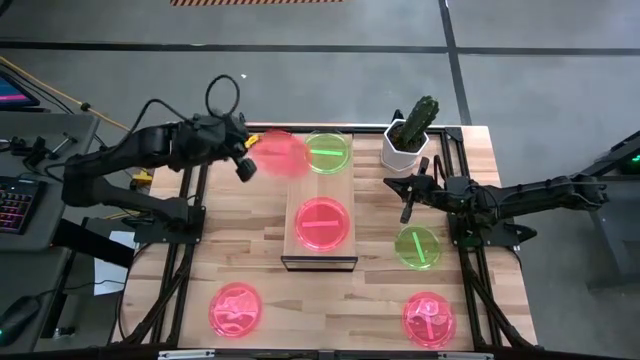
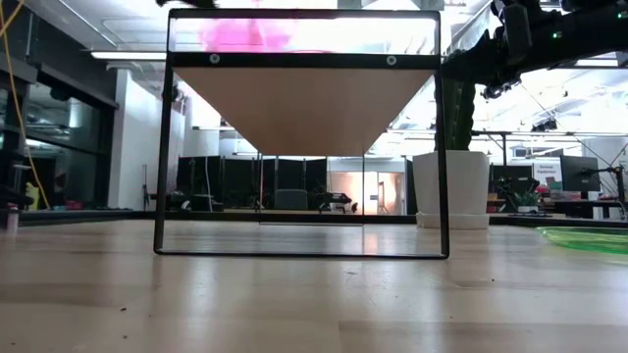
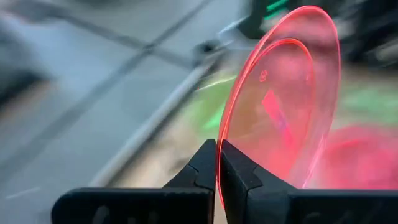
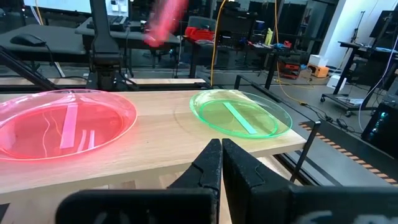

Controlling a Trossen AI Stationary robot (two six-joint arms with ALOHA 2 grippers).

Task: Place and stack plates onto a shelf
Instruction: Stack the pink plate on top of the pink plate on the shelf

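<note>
Carrying a pink plate [image 1: 281, 154] by its rim, left gripper [image 1: 245, 158] clamped narrow on the edge, plate raised clear of the shelf [image 1: 322, 190] and hanging just off its far left corner. Directly ahead of that gripper, on the far end of the shelf: a green plate [image 1: 327, 151]. Nearer along the board: a second pink plate [image 1: 323, 223]. Idle beside the shelf, between the cactus pot [image 1: 406, 148] and a green plate on the table [image 1: 417, 247]: right gripper [image 1: 409, 205], fingers pressed together on nothing.

Likely faults, judged from this pose:
- Thin edge pinch on smooth plastic; possible slip or swing of the disc during travel, caused by the small contact area.
- Plate held tilted; if released so, possible landing on edge and rolling off the narrow board.
- Overlap with the green plate on descent; possible nudge of that plate toward the far edge.

Differences between views:
- Left wrist view: fingertips [image 3: 219, 163] closed on the rim of the carried disc [image 3: 280, 106], with its bar mark visible; grip not legible from above.
- High view only: full layout, including two more pink plates [image 1: 236, 310] [image 1: 429, 318] on the tabletop, well in front of both grippers.
- Low view: underside of the board and its dark frame, a pink blur above; no plate on the shelf distinguishable.
- Right wrist view: both shelved plates lying flat, apart from each other.
</note>
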